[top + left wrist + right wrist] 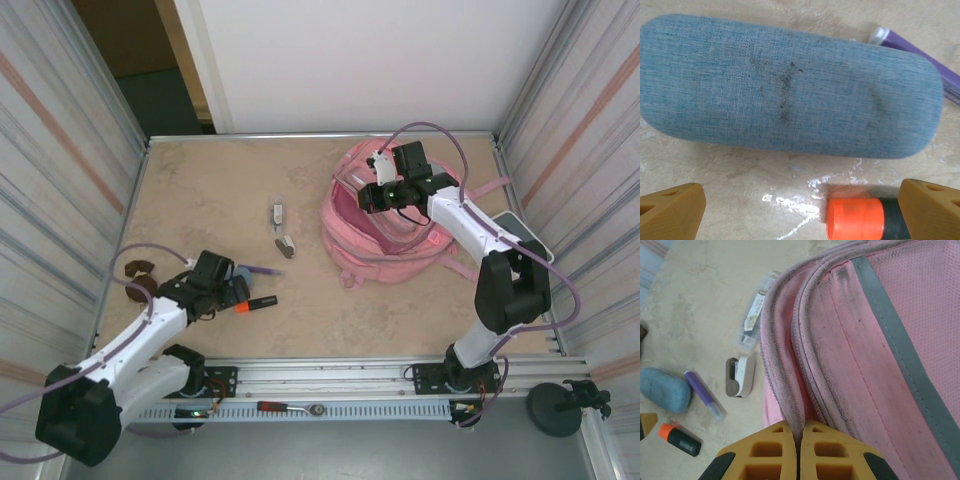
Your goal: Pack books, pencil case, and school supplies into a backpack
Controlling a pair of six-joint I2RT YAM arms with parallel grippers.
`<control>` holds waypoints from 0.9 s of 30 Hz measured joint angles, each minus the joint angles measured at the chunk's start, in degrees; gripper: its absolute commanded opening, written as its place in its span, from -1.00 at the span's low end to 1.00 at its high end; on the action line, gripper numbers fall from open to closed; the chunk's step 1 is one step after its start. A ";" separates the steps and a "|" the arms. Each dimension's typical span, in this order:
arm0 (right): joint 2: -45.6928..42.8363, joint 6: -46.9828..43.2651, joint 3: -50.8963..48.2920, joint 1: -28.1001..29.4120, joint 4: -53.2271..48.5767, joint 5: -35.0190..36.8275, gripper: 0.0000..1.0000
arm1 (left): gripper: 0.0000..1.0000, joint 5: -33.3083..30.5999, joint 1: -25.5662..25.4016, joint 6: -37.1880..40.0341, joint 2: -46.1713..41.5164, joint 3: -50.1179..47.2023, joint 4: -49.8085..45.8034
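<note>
Pencil case (790, 90): soft, light fabric pouch, lying on the desk (740, 175) just ahead of the left pincer (800, 210), which is hanging wide open. Likely squashing under grip, so best taken across its narrow middle. Right pincer (800, 450) is pinching shut on the backpack (865, 340) rim.

1. Your top view hangs high above the near edge and looks down and away, so you get the whole table (210, 170), near rail to far wall.
2. Your left wrist view sits very close over the near left, facing straight down on the pencil case (790, 85).
3. Your right wrist view is tight against the backpack (865, 350) at the far right, looking down along its left edge.
4. Both wrist views share the pencil case, marker (855, 220) and purple pen (925, 60); the top view holds them too.
</note>
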 measured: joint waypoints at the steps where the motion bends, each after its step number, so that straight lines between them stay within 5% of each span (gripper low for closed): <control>1: 0.07 0.22 0.00 0.00 0.13 -0.13 -0.99 | 0.97 0.76 0.90 0.26 1.18 0.15 0.70; 18: 0.20 0.63 -1.73 -0.26 1.57 -1.40 -0.98 | 0.97 5.70 13.05 9.03 13.62 7.06 10.73; 27: 0.15 0.63 -3.15 -0.26 2.78 -1.68 -0.98 | 0.97 5.16 12.83 10.88 17.35 9.18 11.93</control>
